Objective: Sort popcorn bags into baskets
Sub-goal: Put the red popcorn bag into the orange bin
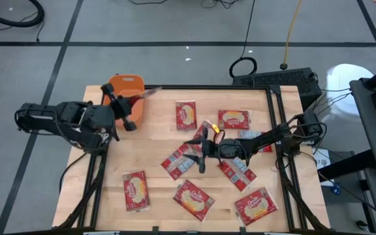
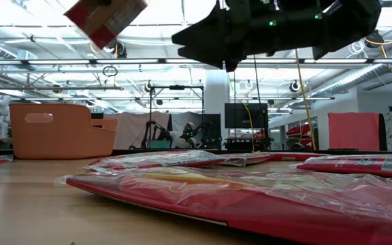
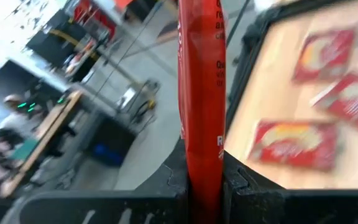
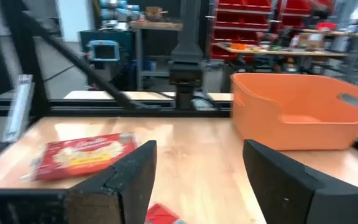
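Observation:
My left gripper hangs over the orange basket at the table's back left, shut on a popcorn bag that stands edge-on between its fingers. That bag shows high up in the low view, above the basket. My right gripper hovers over the middle of the table, open with nothing in it, above a cluster of popcorn bags. Its two dark fingers stand wide apart, pointing toward the basket, with one bag lying ahead.
Several more bags lie flat on the wooden table: two at the back, and three along the front. A black frame borders the table.

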Tool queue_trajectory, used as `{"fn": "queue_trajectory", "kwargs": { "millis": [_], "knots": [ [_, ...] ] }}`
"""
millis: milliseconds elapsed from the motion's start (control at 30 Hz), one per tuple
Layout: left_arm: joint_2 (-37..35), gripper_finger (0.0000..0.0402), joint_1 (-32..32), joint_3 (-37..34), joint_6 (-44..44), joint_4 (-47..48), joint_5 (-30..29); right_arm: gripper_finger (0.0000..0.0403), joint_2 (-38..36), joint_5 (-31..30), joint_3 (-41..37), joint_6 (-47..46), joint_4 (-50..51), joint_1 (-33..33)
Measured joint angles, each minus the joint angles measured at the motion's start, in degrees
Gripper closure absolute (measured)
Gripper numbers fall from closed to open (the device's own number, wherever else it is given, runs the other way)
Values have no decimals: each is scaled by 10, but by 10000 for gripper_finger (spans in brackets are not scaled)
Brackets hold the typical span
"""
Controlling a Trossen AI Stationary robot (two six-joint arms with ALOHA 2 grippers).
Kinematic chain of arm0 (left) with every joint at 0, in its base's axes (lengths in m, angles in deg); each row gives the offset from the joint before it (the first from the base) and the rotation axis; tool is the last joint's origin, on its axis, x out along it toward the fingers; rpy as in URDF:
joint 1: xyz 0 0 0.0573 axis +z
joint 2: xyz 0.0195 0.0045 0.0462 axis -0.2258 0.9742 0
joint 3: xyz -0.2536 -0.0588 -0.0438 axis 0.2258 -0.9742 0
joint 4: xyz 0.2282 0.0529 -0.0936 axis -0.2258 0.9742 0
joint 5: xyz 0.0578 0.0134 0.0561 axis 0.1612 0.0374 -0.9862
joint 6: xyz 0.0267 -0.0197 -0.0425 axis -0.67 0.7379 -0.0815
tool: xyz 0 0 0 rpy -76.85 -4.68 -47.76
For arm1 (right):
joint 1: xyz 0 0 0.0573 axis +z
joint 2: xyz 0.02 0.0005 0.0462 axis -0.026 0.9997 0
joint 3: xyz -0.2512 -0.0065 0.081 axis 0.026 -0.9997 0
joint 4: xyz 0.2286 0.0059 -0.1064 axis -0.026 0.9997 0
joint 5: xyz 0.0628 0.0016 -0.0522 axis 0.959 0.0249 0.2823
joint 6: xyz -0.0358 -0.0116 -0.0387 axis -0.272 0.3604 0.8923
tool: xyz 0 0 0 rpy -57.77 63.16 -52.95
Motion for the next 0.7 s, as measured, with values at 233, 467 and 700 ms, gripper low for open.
{"fn": "queue_trajectory", "kwargs": {
  "millis": [233, 467, 700],
  "knots": [
    [2, 376, 110, -20, -3, 62, -1, 170, 0, -2, 0, 8, 0, 13],
    [5, 381, 198, -125, -74, 62, -1, 170, 0, -2, 0, 21, 0, 13],
    [5, 374, 251, -212, -94, 29, -1, 170, 0, -3, 0, 28, 0, 13]
  ]
}}
